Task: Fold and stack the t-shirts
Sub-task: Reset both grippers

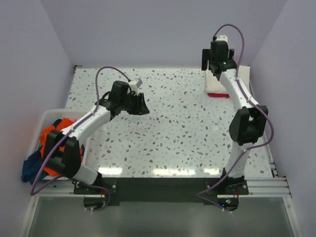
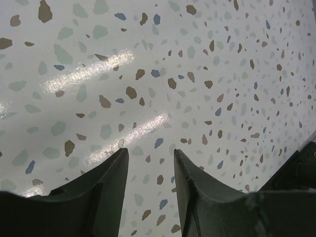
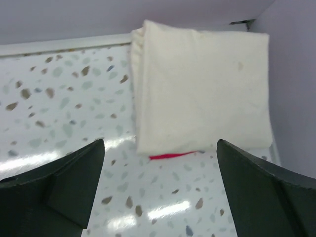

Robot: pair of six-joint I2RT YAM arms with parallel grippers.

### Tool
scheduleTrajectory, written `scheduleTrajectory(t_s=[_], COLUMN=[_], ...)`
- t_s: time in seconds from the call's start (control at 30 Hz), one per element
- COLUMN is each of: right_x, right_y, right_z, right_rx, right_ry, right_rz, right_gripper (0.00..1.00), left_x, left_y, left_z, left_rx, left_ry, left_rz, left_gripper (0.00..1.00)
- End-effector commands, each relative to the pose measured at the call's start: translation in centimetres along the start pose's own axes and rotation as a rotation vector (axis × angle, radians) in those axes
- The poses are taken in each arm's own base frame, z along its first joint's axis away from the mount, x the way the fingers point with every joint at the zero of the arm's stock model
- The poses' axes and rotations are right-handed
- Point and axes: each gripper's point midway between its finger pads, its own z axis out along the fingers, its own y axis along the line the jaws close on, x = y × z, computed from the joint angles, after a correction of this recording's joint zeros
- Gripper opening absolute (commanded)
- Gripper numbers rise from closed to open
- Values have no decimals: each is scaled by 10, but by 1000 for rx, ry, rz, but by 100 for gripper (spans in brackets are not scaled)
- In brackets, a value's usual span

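Right end effector (image 3: 160, 145), wide and empty, hangs over the folded cream t-shirt (image 3: 202, 84) atop a magenta-red t-shirt (image 3: 168, 156), far right. Left end effector (image 2: 150, 155): narrowly parted, empty.

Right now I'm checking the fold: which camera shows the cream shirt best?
The right wrist view: the cream shirt is in plain view, folded flat, with a red edge peeking out beneath. The top view shows much of it, partly hidden by the right arm. The left wrist view shows none of it.
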Motion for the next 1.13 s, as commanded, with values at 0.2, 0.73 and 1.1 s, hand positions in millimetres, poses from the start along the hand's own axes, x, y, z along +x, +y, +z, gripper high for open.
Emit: scheduleTrajectory(t_s=[0.2, 0.73, 1.1], right_x=[58, 173, 165], right_y=[85, 79, 77], right_z=[-153, -230, -238], right_rx=[-417, -607, -626], right_ry=[-14, 106, 87], right_rz=[194, 178, 190], right_gripper=[99, 99, 99], left_x=[-25, 9, 14], left_y=[-11, -1, 4], left_z=[-54, -68, -70], left_rx=[-37, -59, -80], left_ry=[-166, -186, -179], left_rz=[61, 49, 46], left_gripper=[49, 49, 49])
